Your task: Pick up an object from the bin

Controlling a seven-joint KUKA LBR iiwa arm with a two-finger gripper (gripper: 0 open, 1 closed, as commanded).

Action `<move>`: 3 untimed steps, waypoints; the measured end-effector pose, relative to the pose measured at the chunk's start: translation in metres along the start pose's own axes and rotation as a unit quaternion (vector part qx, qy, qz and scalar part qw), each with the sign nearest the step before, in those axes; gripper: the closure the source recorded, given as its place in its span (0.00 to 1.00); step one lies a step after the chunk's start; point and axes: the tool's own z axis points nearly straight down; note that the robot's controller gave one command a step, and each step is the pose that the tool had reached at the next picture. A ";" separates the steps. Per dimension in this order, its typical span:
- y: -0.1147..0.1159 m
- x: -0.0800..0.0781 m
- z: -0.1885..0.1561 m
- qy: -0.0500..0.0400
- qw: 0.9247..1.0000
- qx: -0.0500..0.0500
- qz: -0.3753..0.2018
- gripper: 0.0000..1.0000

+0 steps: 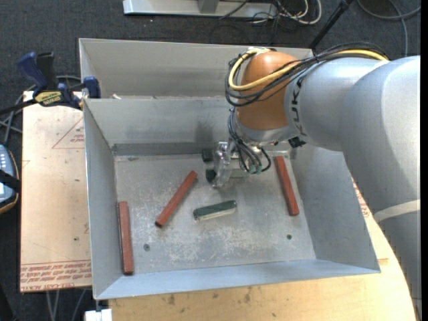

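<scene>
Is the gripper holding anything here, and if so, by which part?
Nothing is held: the gripper hangs bare near the bin's middle, just beyond the dark green bar and apart from it.

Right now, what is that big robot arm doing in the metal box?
A robot arm reaches into the grey bin from the right. The arm's tip hangs low near the middle, just behind a small dark green bar. Three reddish-brown sticks lie around on the bin floor. Nothing looks picked up yet.
</scene>
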 end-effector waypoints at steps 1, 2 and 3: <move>0.025 0.006 -0.119 0.003 1.000 0.001 -0.013 1.00; 0.025 0.006 -0.118 0.003 1.000 0.001 -0.013 1.00; 0.007 0.011 -0.154 0.006 0.999 0.001 -0.048 1.00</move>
